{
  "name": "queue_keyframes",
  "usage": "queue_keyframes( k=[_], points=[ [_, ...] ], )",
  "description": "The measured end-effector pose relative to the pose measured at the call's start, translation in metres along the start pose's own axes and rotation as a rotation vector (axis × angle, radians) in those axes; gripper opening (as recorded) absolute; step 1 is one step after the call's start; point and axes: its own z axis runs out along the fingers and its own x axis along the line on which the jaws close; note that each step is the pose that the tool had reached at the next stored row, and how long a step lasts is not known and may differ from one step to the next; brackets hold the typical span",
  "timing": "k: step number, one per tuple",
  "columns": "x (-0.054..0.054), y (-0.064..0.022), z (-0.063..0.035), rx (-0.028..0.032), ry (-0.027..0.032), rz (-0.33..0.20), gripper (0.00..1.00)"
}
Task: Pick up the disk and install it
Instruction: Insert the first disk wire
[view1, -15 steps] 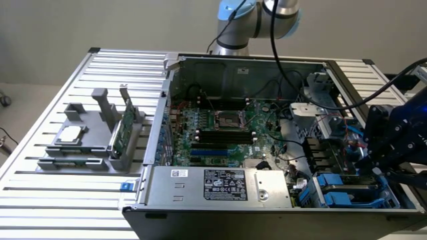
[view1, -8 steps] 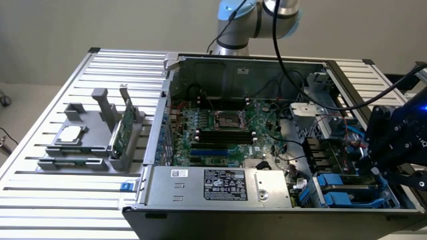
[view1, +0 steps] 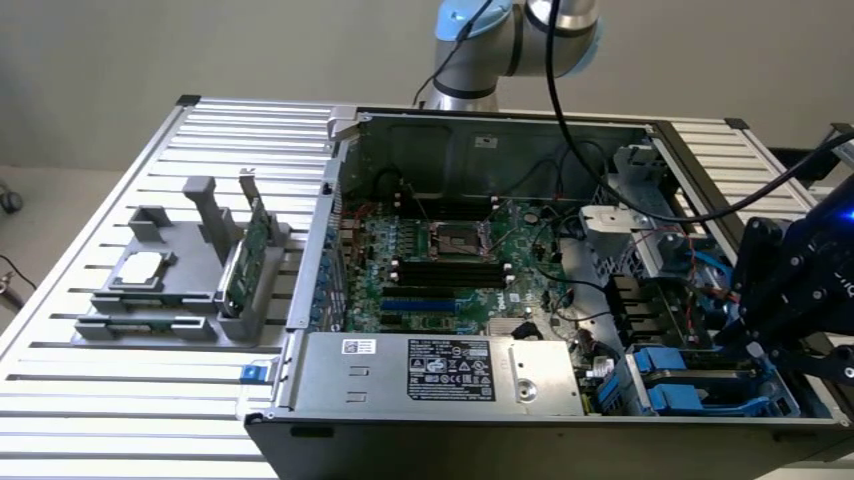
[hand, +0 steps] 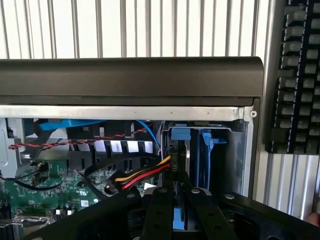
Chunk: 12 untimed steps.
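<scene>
disk stands on edge in the blue drive bay at the case's front corner, on the exterior view's right; claw nearly closed, gripping the disk's top edge; yellow-red cable just beside it; motherboard mid-case.

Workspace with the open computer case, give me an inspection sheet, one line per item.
Surface: slatted metal table.
Job's things: disk on edge in its blue carrier, down in the drive bay of the open computer case.
Clutter: grey fixture with a green circuit card and a silver chip; keyboard.
Grippers: gripper shut on the disk.
Cables: red, yellow and black bundle beside the bay.
Surroundings: plain wall.
</scene>
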Motion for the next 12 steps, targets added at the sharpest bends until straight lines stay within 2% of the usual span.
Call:
queue_keyframes(
  k=[2, 7, 12],
  points=[
    [0.0009, -0.0001, 0.0000, -0.0001, -0.0066, 0.001, 0.16],
    [0.0035, -0.0005, 0.0002, -0.0001, -0.0107, 0.008, 0.16],
    [0.0045, -0.0005, 0.0007, 0.0001, -0.0172, 0.019, 0.16]
  ],
)
